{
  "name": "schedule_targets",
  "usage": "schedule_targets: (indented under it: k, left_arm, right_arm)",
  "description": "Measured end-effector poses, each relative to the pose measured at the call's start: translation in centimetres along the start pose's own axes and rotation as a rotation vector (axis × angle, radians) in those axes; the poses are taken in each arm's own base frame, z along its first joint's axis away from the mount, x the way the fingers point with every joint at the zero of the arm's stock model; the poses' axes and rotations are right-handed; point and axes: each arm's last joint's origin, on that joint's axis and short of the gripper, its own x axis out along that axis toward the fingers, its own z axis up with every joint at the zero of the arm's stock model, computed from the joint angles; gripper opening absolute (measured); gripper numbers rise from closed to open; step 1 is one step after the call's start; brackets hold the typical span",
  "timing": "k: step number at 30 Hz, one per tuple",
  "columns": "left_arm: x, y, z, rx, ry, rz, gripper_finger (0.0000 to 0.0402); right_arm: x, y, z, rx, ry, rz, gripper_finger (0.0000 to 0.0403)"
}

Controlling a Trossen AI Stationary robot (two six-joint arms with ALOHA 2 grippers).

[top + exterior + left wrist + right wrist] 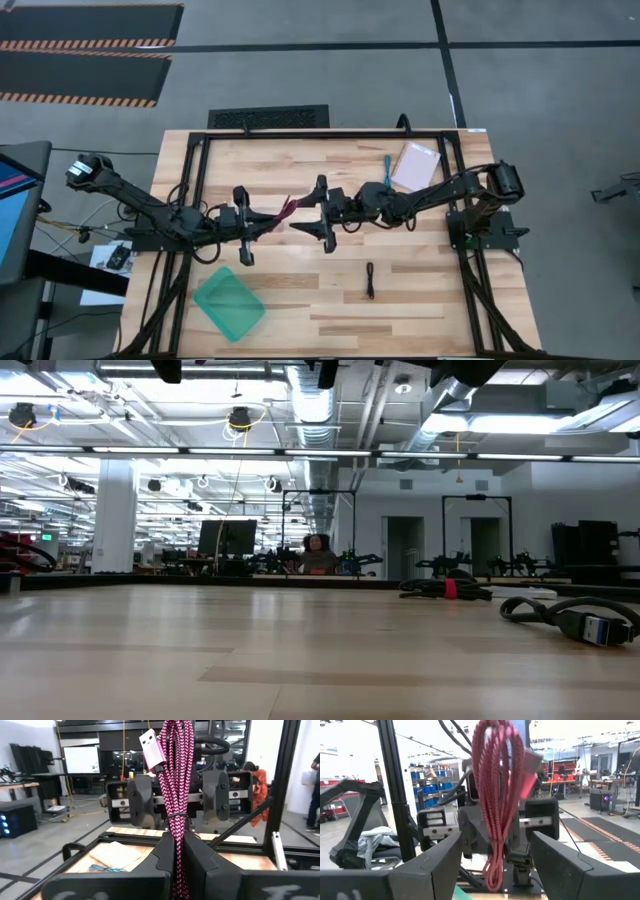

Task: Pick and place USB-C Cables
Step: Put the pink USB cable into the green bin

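Three bundled cables show from above, possibly a fourth hidden. The left claw is clamped on the braided magenta cable bundle, held above the wooden counter centre. The right claw faces it, spread wide, holding nothing. The teal cable lies near the far edge; the thin black cable sits in open space by the near side.

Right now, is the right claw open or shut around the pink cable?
Open. The right claw has its fingers wide apart on either side of the pink cable, which the shut left claw holds.
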Motion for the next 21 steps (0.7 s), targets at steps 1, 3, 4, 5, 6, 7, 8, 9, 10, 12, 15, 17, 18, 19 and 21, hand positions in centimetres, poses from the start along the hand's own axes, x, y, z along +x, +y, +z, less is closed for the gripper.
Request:
schedule_targets:
  k: [1, 3, 4, 5, 6, 7, 8, 9, 10, 12, 15, 17, 18, 19, 21]
  left_arm:
    - [0.0, 0.0, 0.0, -0.003, -0.001, -0.011, 0.0003]
    - [0.0, 0.0, 0.0, -0.013, -0.001, -0.032, 0.0003]
    - [0.0, 0.0, 0.0, -0.019, -0.002, -0.034, 0.0003]
    - [0.0, 0.0, 0.0, -0.023, -0.004, -0.034, 0.0003]
    - [0.0, 0.0, 0.0, -0.024, -0.005, -0.034, 0.0003]
    - [0.0, 0.0, 0.1, -0.026, -0.007, -0.034, 0.0003]
    - [0.0, 0.0, 0.1, -0.027, -0.009, -0.034, 0.0003]
    - [0.0, 0.0, 0.1, -0.029, -0.010, -0.034, 0.0003]
    - [0.0, 0.0, 0.1, -0.029, -0.011, -0.034, 0.0003]
    - [0.0, 0.0, 0.1, -0.030, -0.011, -0.033, 0.0003]
    - [0.3, 0.0, 0.1, -0.037, -0.024, -0.022, 0.0003]
    - [0.6, 0.1, -0.1, -0.037, -0.026, -0.013, 0.0003]
    - [0.8, 0.1, -0.1, -0.040, -0.032, -0.011, 0.0003]
    - [0.9, 0.0, -0.3, -0.038, -0.030, -0.006, 0.0003]
    - [1.1, -0.1, -0.7, -0.027, -0.013, -0.004, 0.0003]
  right_arm:
    - [0.1, 0.0, 0.2, -0.011, -0.005, 0.000, 0.0260]
    - [0.2, 0.0, 0.4, -0.025, -0.007, 0.000, 0.0260]
    - [0.3, 0.0, 0.5, -0.025, -0.008, 0.000, 0.0260]
    - [0.3, 0.0, 0.6, -0.026, -0.010, 0.000, 0.0260]
    - [0.4, 0.0, 0.7, -0.026, -0.015, 0.000, 0.0260]
    - [0.4, 0.0, 0.8, -0.026, -0.019, 0.000, 0.0260]
    - [0.5, 0.0, 0.9, -0.025, -0.022, 0.000, 0.0260]
    - [0.5, 0.0, 0.9, -0.025, -0.022, 0.000, 0.0260]
    - [0.5, 0.0, 0.9, -0.025, -0.021, 0.000, 0.0260]
    - [0.6, 0.0, 1.0, -0.026, -0.024, 0.000, 0.0260]
    - [0.8, 0.0, 1.1, -0.026, -0.017, 0.000, 0.0260]
    - [0.9, 0.0, 1.1, -0.025, -0.006, -0.002, 0.0260]
    - [0.9, 0.0, 1.1, -0.025, -0.001, -0.002, 0.0260]
    - [0.9, 0.0, 1.1, -0.025, 0.002, -0.002, 0.0260]
    - [0.9, 0.0, 1.0, -0.024, 0.005, -0.002, 0.0260]
